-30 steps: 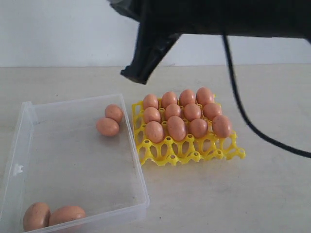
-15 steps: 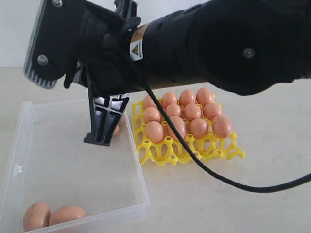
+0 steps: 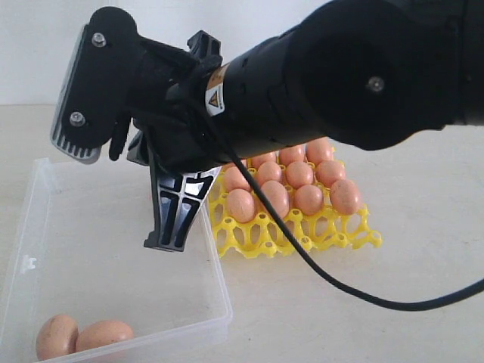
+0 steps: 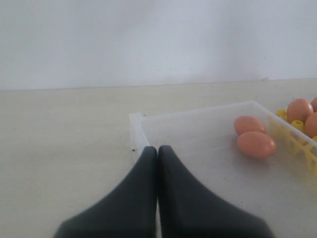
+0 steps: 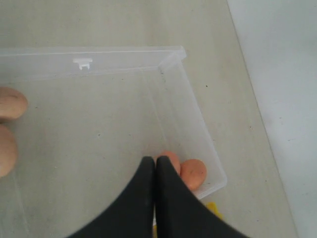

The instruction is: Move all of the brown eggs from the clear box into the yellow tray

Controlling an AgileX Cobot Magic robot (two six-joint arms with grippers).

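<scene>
The clear box (image 3: 221, 302) lies on the left with two brown eggs (image 3: 76, 336) in its near corner. The right wrist view shows two more brown eggs (image 5: 193, 173) in a corner of the clear box (image 5: 124, 52). My right gripper (image 5: 154, 159) is shut and empty, its tips well above them. In the exterior view the right gripper (image 3: 165, 242) hangs over the box and hides that pair. The yellow tray (image 3: 302, 236) holds several eggs. My left gripper (image 4: 158, 148) is shut and empty up in the air, far from the pair of eggs (image 4: 256, 144).
The right arm's black cable (image 3: 318, 280) hangs in the air in front of the yellow tray's near-left part. A small clasp tab (image 5: 82, 62) sits on the box rim. Bare beige table lies to the right of the tray and in front of it.
The right arm has swung down over the clear box, its shut fingers dropping towards the two eggs on the tray side, which it now hides in the exterior view.
</scene>
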